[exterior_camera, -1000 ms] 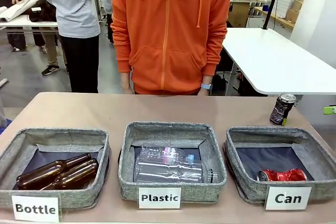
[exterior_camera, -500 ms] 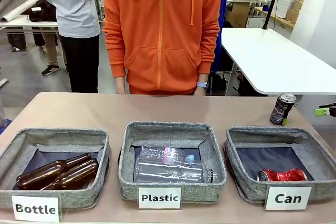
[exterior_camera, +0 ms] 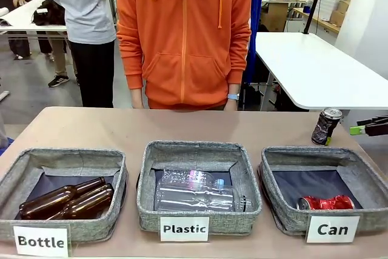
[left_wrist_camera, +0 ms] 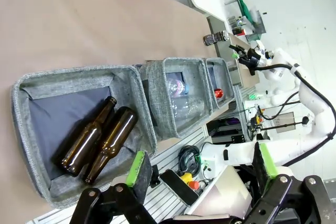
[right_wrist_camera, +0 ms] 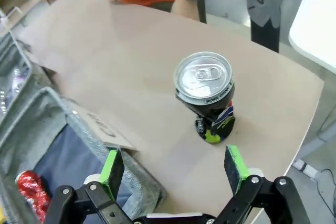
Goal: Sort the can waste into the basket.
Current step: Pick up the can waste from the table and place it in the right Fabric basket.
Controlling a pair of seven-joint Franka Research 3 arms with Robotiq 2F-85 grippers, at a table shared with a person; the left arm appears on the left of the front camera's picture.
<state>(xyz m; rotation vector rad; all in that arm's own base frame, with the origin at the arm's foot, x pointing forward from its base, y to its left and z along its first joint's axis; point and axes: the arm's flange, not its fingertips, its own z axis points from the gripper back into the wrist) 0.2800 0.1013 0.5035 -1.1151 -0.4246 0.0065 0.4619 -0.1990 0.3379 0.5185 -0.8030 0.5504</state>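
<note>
right gripper farther in than before, nearer dark can

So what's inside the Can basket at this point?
One crushed red can lies at the front of the Can basket, on its dark lining. The front wall and label hide the can's lower edge. The dark can stands outside, behind it.

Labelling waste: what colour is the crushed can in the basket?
Red crushed can, clearest in the front view.
</note>
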